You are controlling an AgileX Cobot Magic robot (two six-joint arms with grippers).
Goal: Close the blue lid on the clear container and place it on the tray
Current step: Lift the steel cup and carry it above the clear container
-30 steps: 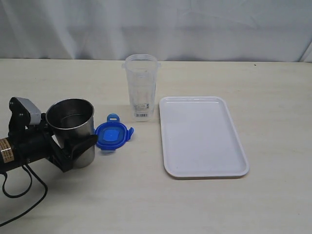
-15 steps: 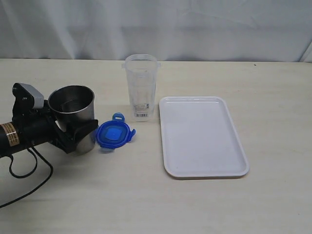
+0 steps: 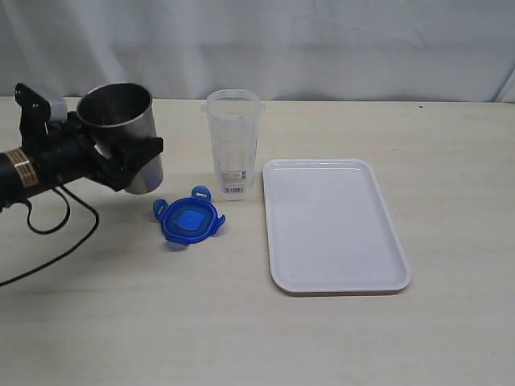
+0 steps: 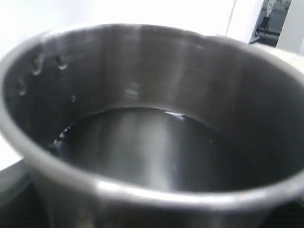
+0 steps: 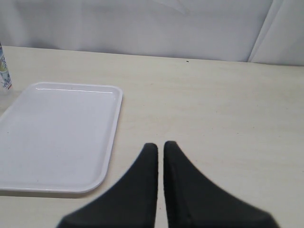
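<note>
The blue lid [image 3: 190,220] lies flat on the table, in front of and to the left of the clear container [image 3: 233,145]. The container stands upright and uncovered beside the white tray's [image 3: 334,225] far left corner. My left gripper [image 3: 129,158] is shut on a steel cup [image 3: 118,121] and holds it in the air, left of the container and behind the lid. That cup [image 4: 152,142] fills the left wrist view and hides the fingers. My right gripper [image 5: 160,145] is shut with nothing in it, over bare table to the right of the tray [image 5: 57,133].
A black cable [image 3: 48,241] from the left arm trails over the table at the front left. A white curtain hangs behind the table's far edge. A sliver of the container [image 5: 4,71] shows at the edge of the right wrist view.
My left gripper has lifted the steel cup off the table and carried it up and back. The blue lid, partly behind the cup before, now lies fully in view.
</note>
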